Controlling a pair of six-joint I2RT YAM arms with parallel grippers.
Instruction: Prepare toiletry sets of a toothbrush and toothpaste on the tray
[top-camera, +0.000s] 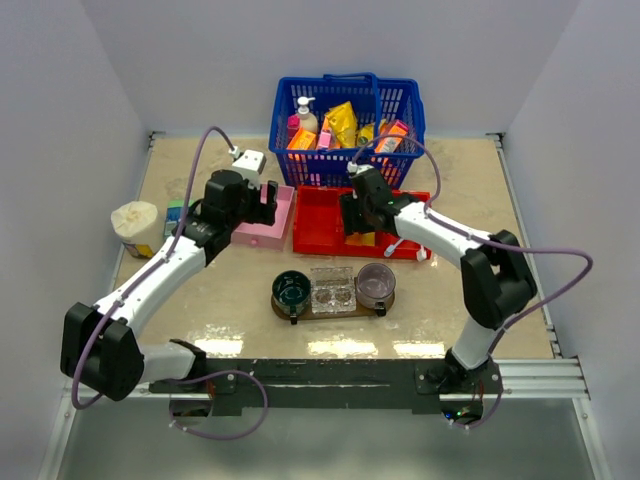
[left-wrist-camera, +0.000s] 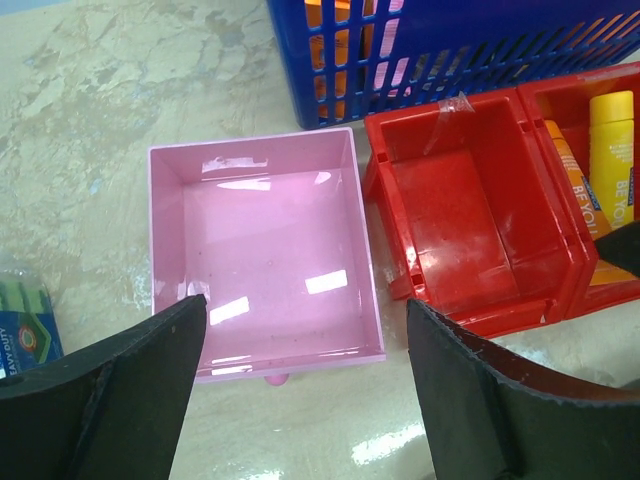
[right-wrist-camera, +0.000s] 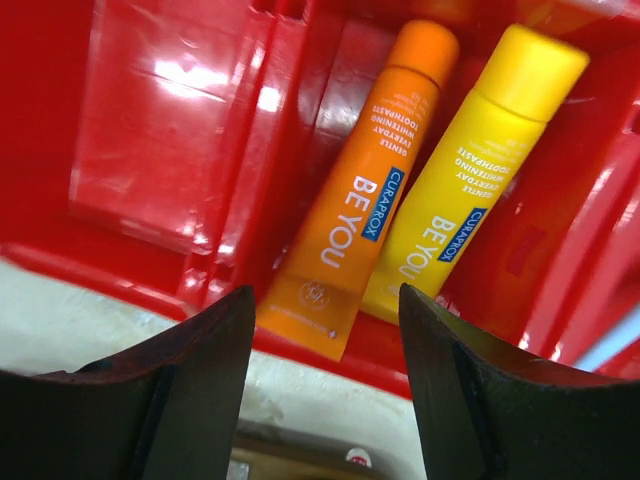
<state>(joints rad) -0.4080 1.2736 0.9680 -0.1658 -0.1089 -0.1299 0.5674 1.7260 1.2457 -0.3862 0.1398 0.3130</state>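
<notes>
**No set laid on the tray yet; toothpaste about to be picked**

The two toothpaste tubes, one orange (right-wrist-camera: 365, 190) and one yellow (right-wrist-camera: 465, 180), are seen lying side by side in a right-hand compartment of the red bin (right-wrist-camera: 150, 120), caps pointing away from the wrist camera. The right gripper (right-wrist-camera: 325, 300) is held just above their flat ends with its jaws apart; nothing is grasped. The orange tube's end is lined up between the jaws, so a pick of that tube is judged to be the step in hand.

The left gripper (left-wrist-camera: 305, 325) is held released over the pink box (left-wrist-camera: 265, 250), which lies to the left of the bin and is empty. Nothing is carried by it.

The tray (top-camera: 345, 313) lies near the middle of the table, near of the bin. Two cups and a clear glass piece stand on it, but no tube or toothbrush can be seen there. Two toothbrushes can be made out in the right end of the red bin. The whole task is therefore judged to remain: both tubes and both brushes are to be brought to the tray.
</notes>
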